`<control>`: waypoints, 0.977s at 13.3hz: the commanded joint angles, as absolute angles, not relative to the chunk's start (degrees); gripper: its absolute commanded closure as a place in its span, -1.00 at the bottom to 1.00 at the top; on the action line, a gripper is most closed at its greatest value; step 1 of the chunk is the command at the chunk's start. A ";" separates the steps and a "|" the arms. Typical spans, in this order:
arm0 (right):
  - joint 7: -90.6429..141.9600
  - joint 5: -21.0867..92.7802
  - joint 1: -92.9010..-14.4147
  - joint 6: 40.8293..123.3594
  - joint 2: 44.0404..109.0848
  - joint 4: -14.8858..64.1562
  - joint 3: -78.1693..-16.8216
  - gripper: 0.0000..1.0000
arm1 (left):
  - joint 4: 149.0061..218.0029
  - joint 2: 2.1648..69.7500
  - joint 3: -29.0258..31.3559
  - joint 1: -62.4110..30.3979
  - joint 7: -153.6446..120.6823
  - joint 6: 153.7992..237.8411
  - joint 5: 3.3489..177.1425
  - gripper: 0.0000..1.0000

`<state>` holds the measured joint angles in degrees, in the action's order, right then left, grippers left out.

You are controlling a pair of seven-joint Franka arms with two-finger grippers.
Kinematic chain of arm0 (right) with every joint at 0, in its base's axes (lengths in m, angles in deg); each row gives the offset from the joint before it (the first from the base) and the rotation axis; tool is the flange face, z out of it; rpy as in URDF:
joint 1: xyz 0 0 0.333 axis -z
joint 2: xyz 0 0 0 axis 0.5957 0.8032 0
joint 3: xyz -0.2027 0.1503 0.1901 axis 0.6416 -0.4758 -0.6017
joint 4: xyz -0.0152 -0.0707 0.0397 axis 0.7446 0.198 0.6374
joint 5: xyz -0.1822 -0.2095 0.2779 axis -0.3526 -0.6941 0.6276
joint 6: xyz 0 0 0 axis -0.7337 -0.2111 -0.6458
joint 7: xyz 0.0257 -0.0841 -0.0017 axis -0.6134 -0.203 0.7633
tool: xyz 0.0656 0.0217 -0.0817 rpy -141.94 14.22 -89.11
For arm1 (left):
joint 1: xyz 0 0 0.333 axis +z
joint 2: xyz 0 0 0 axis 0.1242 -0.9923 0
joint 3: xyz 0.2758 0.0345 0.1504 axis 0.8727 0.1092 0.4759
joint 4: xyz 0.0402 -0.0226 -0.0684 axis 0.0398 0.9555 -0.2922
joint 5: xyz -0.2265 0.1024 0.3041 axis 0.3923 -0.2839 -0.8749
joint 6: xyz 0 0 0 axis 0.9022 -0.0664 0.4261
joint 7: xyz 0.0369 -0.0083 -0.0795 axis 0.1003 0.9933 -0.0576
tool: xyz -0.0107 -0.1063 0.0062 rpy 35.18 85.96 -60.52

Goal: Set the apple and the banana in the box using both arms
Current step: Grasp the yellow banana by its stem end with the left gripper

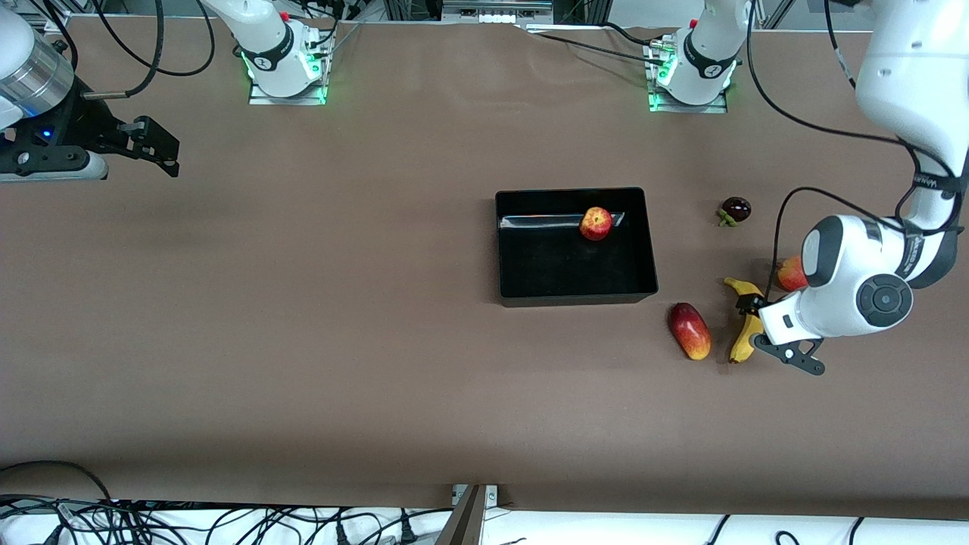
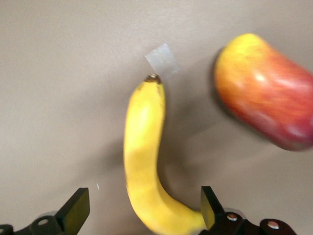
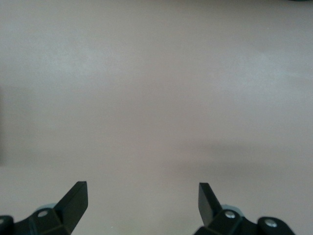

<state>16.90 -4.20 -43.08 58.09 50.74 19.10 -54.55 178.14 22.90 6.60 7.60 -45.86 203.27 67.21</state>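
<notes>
- Sitting inside the box, the apple rests on the black floor close to the wall nearest the robots' bases, red with a yellowish patch showing.
- That box is a black open-top bin about mid-table, a bit toward the left arm's end.
- The banana is on the table near the left arm's end, outside the box and nearer the front camera than it. It's lying flat, curved, with a dark tip.
- The left gripper is low over the banana with its jaws spread wide. In the left wrist view the banana's body runs between the two fingers, one end of it looks right up against one of them, though I can't tell if they actually touch. Nothing is clamped.
- Just beside the banana lies an oblong red-and-yellow fruit, between the banana and the box and apart from both.
- A roundish red fruit peeks out from under the left arm, and a dark purple fruit sits closer to the bases.
- A small pale tape patch is stuck on the table by the banana's tip.
- The right gripper waits over bare table at the right arm's end, jaws wide apart, holding nothing.
</notes>
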 commanded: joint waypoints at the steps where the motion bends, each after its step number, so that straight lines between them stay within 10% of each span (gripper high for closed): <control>1: 16.85 -3.37 -42.27 57.53 50.90 18.16 -55.23 -1.00 | 176.43 20.10 5.78 8.69 -49.12 205.31 65.70 -0.64; 6: 16.85 -3.37 -42.27 57.70 50.90 18.16 -55.23 -1.00 | 176.69 18.60 5.78 8.86 -50.71 204.78 65.70 1.00; 13: 17.02 -3.37 -42.10 57.79 50.90 18.16 -55.14 -1.00 | 168.72 25.80 3.77 6.68 -42.38 182.69 69.91 1.00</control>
